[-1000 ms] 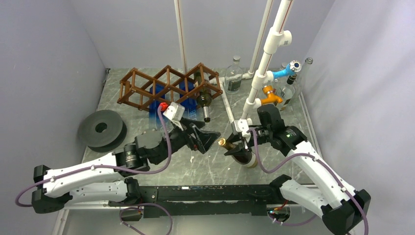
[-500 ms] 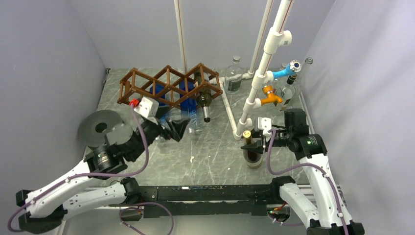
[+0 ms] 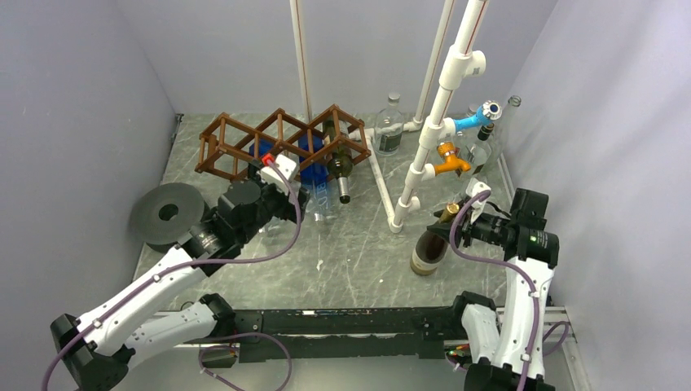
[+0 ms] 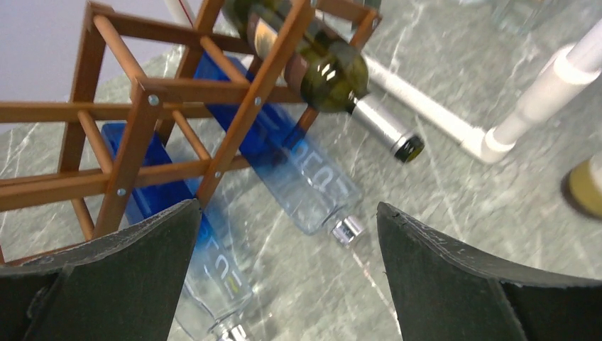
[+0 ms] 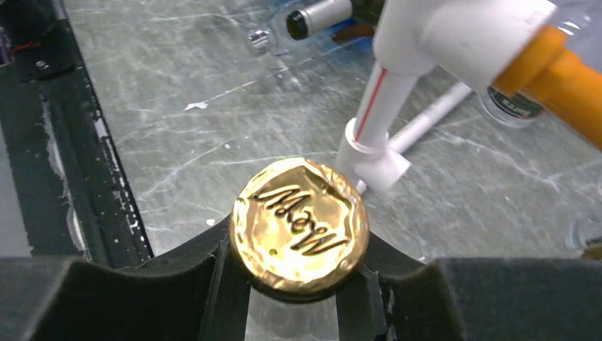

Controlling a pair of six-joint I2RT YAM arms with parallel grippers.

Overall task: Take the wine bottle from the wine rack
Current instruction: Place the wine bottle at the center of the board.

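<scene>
The left gripper (image 4: 287,209) is spread wide and holds nothing. Directly ahead of it, two blue bottles (image 4: 305,177) lie on the table under the rack (image 4: 234,121). Beyond them and to its right, the green wine bottle (image 4: 312,60) rests in a rack cell with its neck pointing out toward the gripper.

The right gripper (image 5: 299,243) is pinched on the top of a gold-capped bottle (image 3: 428,248), which leans to the right near the foot of the white pipe frame (image 3: 399,216).

We judge two hazards:
- **Left gripper:** closing here would catch a blue bottle or a rack strut. Pulling could then drag the rack.
- **Right gripper:** the hold is on the cap only. A tilted release could topple the bottle against the pipe.

Compared with half a second ago, the left gripper has advanced to the rack front, and the right arm has moved to its right.
</scene>
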